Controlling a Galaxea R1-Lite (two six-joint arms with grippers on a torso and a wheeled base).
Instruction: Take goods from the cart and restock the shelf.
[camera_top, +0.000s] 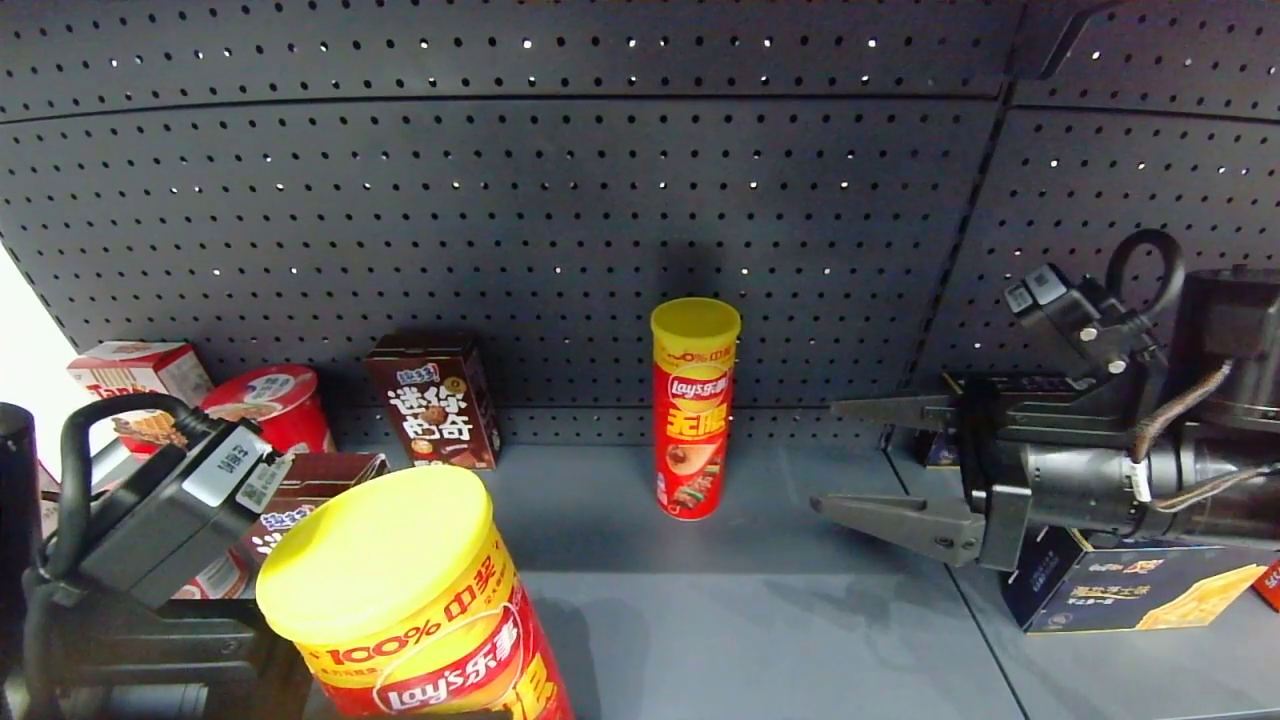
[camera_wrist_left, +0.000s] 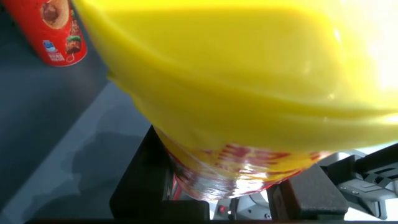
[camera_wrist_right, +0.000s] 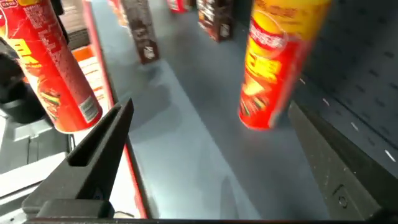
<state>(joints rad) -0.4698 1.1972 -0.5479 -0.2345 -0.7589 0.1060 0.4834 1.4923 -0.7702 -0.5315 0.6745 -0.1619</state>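
Observation:
A red chip can with a yellow lid (camera_top: 693, 410) stands upright at the middle of the grey shelf (camera_top: 720, 620), close to the pegboard back. A second chip can of the same kind (camera_top: 410, 600) is held upright low at the front left, with my left gripper (camera_wrist_left: 230, 190) shut around its body under the lid. My right gripper (camera_top: 850, 460) hovers open to the right of the standing can, fingers pointing at it with a gap between. From the right wrist, the standing can (camera_wrist_right: 273, 62) lies just beyond the spread fingertips (camera_wrist_right: 118, 121).
Behind my left arm stand a brown snack box (camera_top: 432, 400), a red cup (camera_top: 270, 405), a wafer box (camera_top: 140, 375) and another brown box (camera_top: 320, 480). A dark blue box (camera_top: 1130, 590) lies under my right arm. Bare shelf lies in front of the standing can.

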